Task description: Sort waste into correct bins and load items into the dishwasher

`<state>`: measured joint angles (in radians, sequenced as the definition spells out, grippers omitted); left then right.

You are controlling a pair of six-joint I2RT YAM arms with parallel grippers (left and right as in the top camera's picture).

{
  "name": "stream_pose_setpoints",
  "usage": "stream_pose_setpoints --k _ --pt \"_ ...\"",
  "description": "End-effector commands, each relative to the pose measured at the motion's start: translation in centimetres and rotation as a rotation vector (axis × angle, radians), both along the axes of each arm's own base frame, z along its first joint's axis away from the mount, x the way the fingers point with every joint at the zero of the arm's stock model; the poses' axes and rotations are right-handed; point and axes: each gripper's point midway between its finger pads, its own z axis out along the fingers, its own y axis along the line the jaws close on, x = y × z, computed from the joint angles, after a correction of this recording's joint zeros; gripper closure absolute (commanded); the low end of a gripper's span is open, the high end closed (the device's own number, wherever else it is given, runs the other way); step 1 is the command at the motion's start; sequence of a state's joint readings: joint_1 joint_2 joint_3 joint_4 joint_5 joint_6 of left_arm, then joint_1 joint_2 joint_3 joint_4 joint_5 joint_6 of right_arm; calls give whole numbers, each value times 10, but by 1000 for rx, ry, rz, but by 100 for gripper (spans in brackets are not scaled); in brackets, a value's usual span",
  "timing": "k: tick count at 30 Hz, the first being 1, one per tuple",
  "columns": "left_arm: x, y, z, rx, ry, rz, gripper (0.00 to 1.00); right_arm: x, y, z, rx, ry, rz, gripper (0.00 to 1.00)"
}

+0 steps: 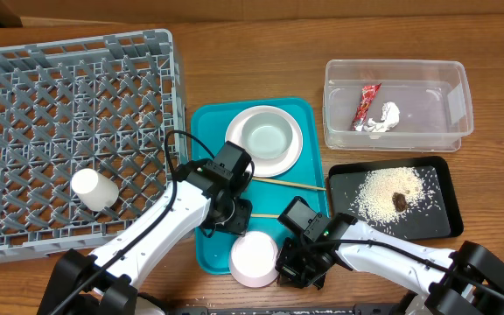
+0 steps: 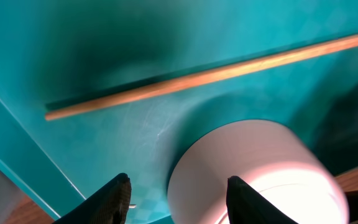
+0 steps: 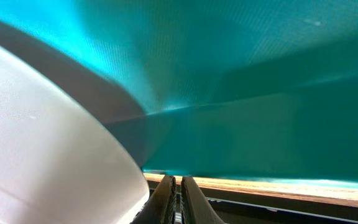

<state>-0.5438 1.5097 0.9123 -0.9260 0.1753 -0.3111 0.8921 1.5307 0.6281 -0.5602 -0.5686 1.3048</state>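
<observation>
While the small white cup (image 1: 94, 188) sits in the grey lattice dish rack (image 1: 24, 79), overhead shows the inverted pink bowl (image 1: 254, 259) at the near edge of the teal tray (image 1: 206, 140), arms flanking it. Left wrist: left gripper (image 2: 178, 182) spread above bowl and thin wooden chopstick (image 2: 210, 74), probably lining up a pick. Right wrist: right gripper (image 3: 177, 183) pressed together, empty, just beside the bowl, likely bracing it.
</observation>
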Motion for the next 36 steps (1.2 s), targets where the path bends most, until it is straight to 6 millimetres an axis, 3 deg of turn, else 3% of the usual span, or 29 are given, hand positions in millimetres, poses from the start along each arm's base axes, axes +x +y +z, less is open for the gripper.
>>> stream_pose_setpoints --k 1,23,36 --pt "-8 1 -8 4 27 3 48 -1 -1 -2 -9 -5 -4 93" --pt "-16 1 -16 -10 53 10 49 6 8 1 37 -39 -2 93" --pt "-15 0 -16 -12 48 10 50 -4 16 10 99 25 19 92"
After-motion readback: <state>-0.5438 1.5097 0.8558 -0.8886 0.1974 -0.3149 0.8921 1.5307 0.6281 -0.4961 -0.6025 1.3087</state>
